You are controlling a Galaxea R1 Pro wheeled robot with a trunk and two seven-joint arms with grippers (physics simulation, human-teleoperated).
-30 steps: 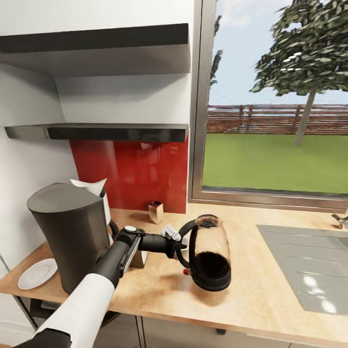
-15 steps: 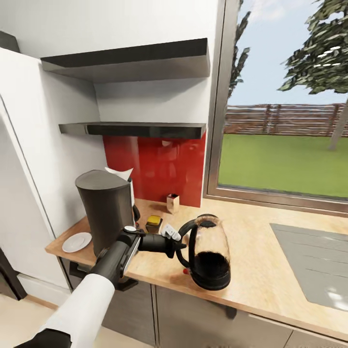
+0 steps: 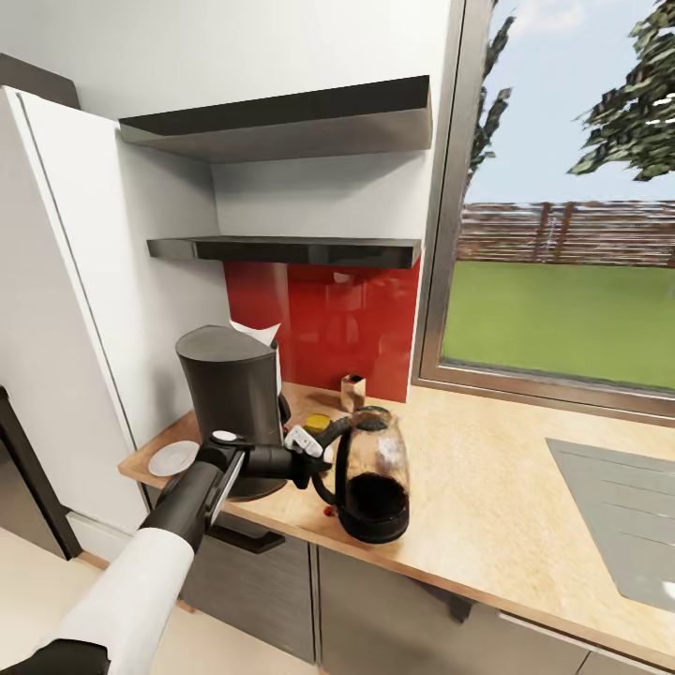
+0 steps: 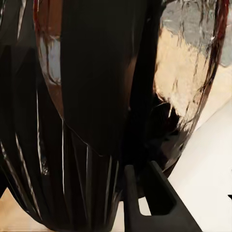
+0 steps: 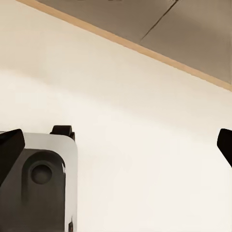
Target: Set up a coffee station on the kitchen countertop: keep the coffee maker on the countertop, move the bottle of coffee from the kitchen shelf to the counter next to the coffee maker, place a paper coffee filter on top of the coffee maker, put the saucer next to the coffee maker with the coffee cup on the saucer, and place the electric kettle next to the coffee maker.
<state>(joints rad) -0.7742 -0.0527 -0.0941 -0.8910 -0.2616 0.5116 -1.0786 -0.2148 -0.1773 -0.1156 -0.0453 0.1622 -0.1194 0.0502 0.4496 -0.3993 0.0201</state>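
My left gripper [image 3: 319,457] is shut on the black loop handle of the electric kettle [image 3: 373,473]. The kettle is upright over the front of the kitchen countertop [image 3: 487,506], just right of the coffee maker [image 3: 230,394]. I cannot tell whether its base touches the wood. In the left wrist view the kettle [image 4: 87,111] looms close behind one black finger [image 4: 159,203]. The white paper coffee filter [image 3: 255,333] pokes up behind the coffee maker's top. The saucer [image 3: 174,457] lies to its left. A gold cap, probably the bottle of coffee [image 3: 317,424], peeks out behind my wrist. The coffee cup is out of view. My right gripper [image 5: 116,145] is open over pale floor.
A small tan box [image 3: 353,389] stands against the red backsplash [image 3: 328,328]. Two dark shelves [image 3: 291,248] hang above. A white tall unit [image 3: 66,309] closes the counter's left end. The steel sink [image 3: 619,516] is inset at the right, under a window.
The whole view has drawn back and swung left, so the camera moved. The kettle in my left gripper now hangs lower, more upright, and closer to the coffee maker.
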